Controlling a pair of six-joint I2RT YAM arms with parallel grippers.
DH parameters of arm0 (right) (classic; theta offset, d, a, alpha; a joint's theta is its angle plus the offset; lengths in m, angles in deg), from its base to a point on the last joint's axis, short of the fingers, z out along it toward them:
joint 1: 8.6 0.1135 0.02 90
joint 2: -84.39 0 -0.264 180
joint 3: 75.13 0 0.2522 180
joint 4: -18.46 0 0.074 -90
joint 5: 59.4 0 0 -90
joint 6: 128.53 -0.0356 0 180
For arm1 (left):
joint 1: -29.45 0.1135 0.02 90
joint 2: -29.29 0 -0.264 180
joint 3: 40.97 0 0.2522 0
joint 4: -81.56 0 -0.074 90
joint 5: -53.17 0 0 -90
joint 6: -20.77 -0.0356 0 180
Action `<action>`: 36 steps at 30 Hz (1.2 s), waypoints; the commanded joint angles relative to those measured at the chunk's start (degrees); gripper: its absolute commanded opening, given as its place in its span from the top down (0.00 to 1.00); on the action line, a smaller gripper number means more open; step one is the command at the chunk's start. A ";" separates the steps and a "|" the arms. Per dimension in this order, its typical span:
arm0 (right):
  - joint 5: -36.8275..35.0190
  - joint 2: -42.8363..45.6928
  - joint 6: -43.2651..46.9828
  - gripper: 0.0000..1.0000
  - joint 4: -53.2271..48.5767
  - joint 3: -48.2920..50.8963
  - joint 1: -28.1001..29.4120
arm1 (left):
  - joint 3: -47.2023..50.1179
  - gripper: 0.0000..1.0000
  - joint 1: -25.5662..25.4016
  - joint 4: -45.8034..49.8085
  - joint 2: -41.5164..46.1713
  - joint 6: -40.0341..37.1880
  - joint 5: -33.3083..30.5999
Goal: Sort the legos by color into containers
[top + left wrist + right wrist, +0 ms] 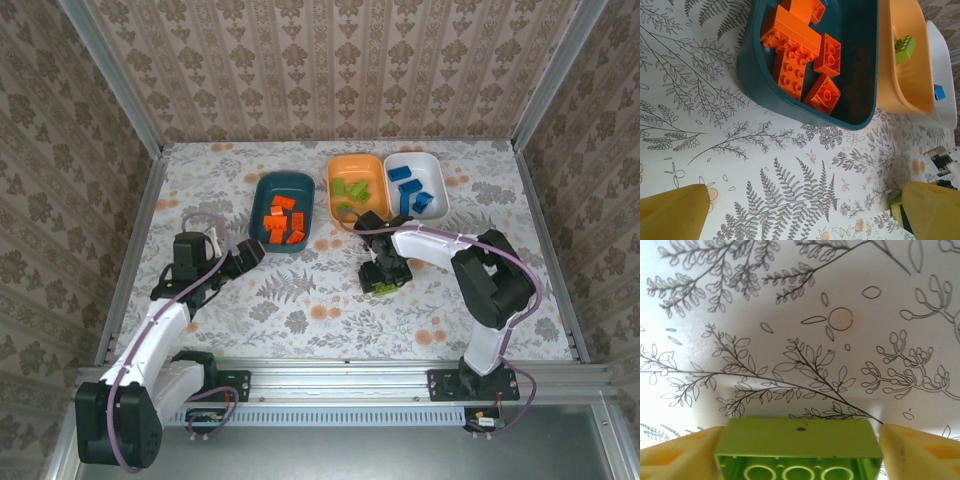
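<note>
Sorting looks nearly finished. In the overhead view the teal bin [285,182], at upper centre, holds the orange bricks [283,220]. The orange bin [358,165] just to its right holds green bricks [350,187]. The white bin [436,175], right up against the orange one on its right, holds the blue bricks [408,185]. Each colour has a bin to itself, with no mixing that we can make out.

One green brick [797,440] is outside the bins. Overhead it sits near the middle of the frame, below the orange bin, at the tip of the right arm [430,243]. In the right wrist view it lies along the bottom edge between the two yellow fingers [675,455], both set against its ends, so we read those jaws as pinching it. We cannot tell whether it is lifted off the surface [300,300].

The left arm [160,330] is at the lower left of the overhead frame, its tip near the teal bin's lower left corner. Its jaws are spread wide with nothing between them.

We judge this to be the last brick outside the bins. What is left is to carry it up to the orange bin and release it among the other green ones.
</note>
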 commanded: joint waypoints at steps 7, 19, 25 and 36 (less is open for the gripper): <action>-2.82 5.25 -0.56 0.35 -4.49 -4.81 0.52 | 1.14 0.00 0.50 -0.16 1.76 -0.66 0.00; -8.45 9.97 3.71 0.34 -14.01 -27.44 -1.64 | 0.08 0.00 1.12 -0.09 1.90 -1.24 0.87; -13.60 6.20 7.07 0.33 -4.44 -34.39 -3.31 | -0.59 0.00 1.29 1.60 3.36 -1.53 1.06; -16.32 -10.15 8.75 0.32 17.33 -40.43 -8.46 | -1.07 0.00 1.50 5.78 6.34 -1.81 0.63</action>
